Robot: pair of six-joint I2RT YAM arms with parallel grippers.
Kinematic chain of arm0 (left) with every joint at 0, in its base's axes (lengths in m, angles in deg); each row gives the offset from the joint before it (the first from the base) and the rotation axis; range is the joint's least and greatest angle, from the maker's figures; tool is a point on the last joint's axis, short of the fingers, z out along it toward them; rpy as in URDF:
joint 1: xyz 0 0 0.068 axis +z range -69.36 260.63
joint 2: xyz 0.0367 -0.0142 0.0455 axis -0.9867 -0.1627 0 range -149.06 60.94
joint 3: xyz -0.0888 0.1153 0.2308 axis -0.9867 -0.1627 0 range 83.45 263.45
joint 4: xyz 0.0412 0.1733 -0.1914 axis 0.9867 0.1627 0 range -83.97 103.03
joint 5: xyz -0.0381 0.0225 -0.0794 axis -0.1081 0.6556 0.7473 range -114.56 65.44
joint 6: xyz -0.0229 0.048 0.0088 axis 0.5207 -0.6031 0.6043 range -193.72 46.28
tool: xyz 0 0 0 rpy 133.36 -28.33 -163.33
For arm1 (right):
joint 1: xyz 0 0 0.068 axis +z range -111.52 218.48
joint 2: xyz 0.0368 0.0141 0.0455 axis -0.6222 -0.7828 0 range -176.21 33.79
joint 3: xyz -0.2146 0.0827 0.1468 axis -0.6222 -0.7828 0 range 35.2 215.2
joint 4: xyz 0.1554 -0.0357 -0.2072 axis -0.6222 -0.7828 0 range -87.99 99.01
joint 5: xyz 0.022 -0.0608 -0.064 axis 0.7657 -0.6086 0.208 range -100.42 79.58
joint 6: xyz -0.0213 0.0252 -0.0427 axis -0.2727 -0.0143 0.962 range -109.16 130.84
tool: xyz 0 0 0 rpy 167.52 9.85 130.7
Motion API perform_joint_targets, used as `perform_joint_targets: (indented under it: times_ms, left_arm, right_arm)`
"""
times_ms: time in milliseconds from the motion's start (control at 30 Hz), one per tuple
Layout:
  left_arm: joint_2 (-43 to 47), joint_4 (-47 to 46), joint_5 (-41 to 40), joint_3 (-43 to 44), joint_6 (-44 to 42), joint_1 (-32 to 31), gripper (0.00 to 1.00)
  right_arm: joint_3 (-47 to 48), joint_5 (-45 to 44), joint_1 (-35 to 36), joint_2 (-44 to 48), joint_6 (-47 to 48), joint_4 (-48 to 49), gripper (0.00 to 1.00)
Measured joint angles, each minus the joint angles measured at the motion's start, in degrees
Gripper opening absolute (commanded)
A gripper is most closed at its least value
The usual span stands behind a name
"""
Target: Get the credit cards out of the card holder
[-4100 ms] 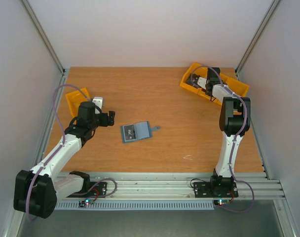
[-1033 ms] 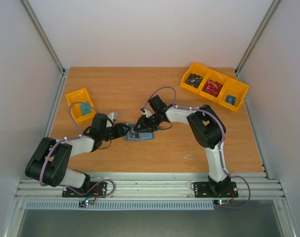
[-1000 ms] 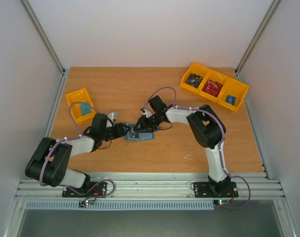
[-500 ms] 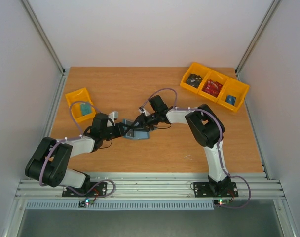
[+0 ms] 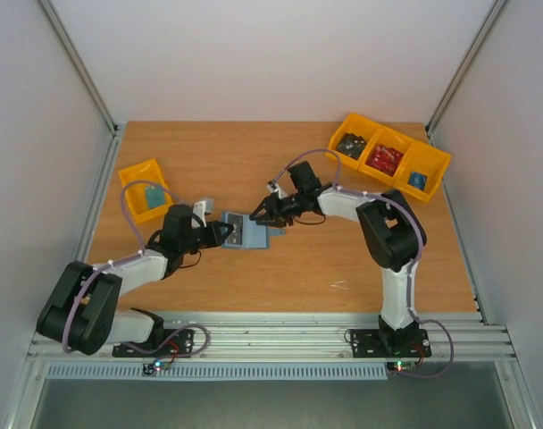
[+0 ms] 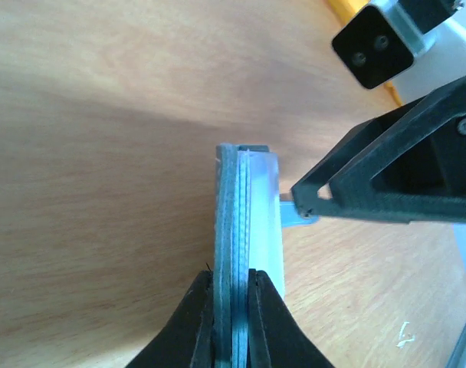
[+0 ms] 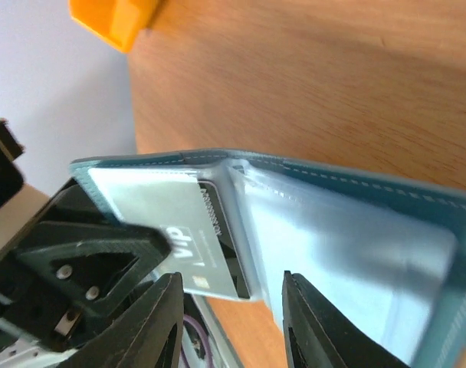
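Pinching the card holder (image 5: 251,235) edge from 9 o'clock, left gripper (image 6: 231,282) jaws clamp it, right gripper (image 7: 231,290) at 2 o'clock half-open, gripping nothing, grey card (image 7: 172,222) showing.

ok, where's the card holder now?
Top view: the card holder is just left of the table centre, the left gripper shut on its left edge, the right gripper at its right edge.
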Motion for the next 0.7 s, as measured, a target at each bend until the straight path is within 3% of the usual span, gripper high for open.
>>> perform_joint_targets:
  times_ms: [400, 700]
  left_arm:
    - [12.72, 0.83, 0.92, 1.31, -1.51, 0.26, 0.0]
    - [21.03, 2.1, 4.02, 7.06, -3.82, 0.74, 0.0]
  right_arm:
    - [3.3, 3.98, -4.79, 19.96, 17.59, -15.54, 0.37]
    - [9.4, 5.29, -3.04, 24.65, 21.7, -19.23, 0.36]
